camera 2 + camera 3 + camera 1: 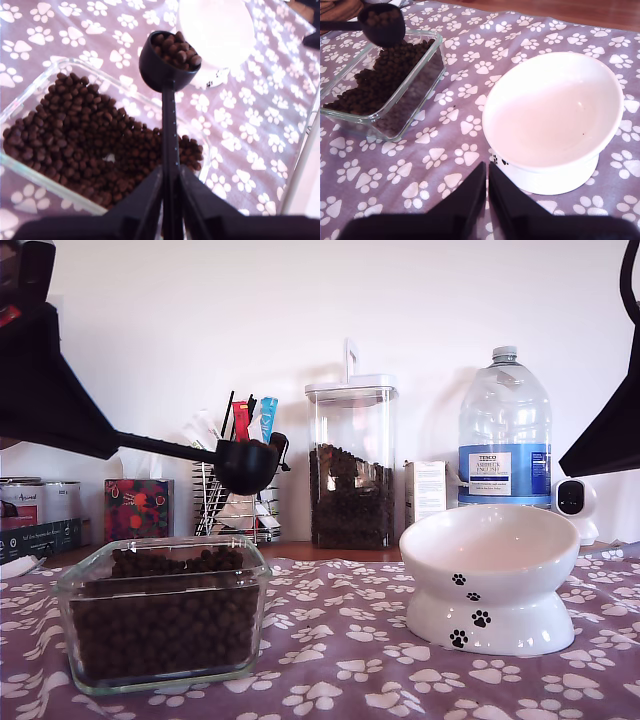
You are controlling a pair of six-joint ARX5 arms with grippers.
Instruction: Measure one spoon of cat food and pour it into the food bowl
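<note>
My first gripper (170, 200) pinches the spoon (167, 75), heaped with cat food (176, 49), above the glass dish (160, 615); my second gripper (487, 192) hangs pressed together near the food bowl (555, 125).

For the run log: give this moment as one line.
first gripper: shut on spoon | spoon: full of kibble, above glass dish | bowl: empty | second gripper: shut, idle
</note>
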